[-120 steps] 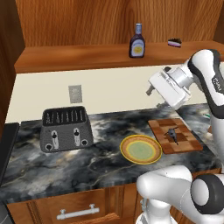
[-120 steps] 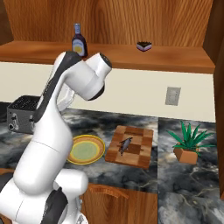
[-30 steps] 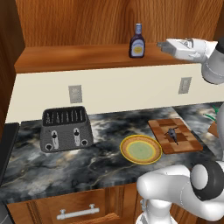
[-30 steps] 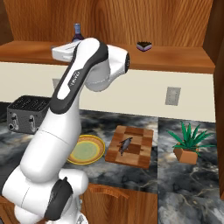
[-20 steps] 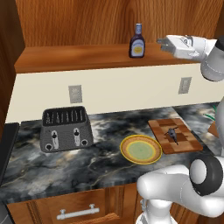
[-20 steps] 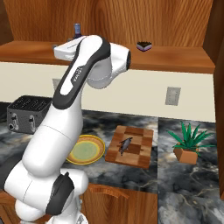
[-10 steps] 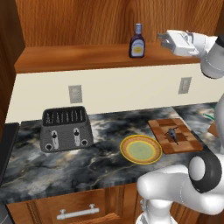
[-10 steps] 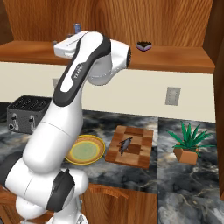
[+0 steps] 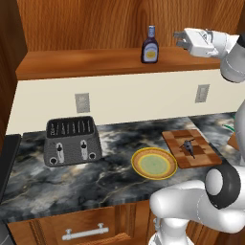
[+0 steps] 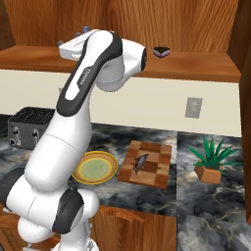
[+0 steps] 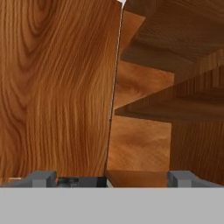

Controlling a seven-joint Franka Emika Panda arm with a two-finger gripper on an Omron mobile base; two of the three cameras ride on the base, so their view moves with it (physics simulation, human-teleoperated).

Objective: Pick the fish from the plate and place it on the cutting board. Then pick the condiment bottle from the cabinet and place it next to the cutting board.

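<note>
Reaching along the cabinet [image 9: 86,64] shelf, the gripper [image 9: 178,38], fingers spread and empty, hangs just right of the bottle [image 9: 150,45] (fish [image 9: 188,146] already on the board [image 9: 191,148]); it should straddle the bottle squarely before closing.

Left base view: from behind-left, looking forward and down. Right base view: from behind-right, same direction. Shared by both: cutting board [image 9: 192,148] [image 10: 147,163], plate [image 9: 154,163] [image 10: 94,169], cabinet [image 9: 95,62] [image 10: 196,66]. Hand view: close up, facing along the fingertips [image 11: 41,178] at wood grain well beyond them.
</note>
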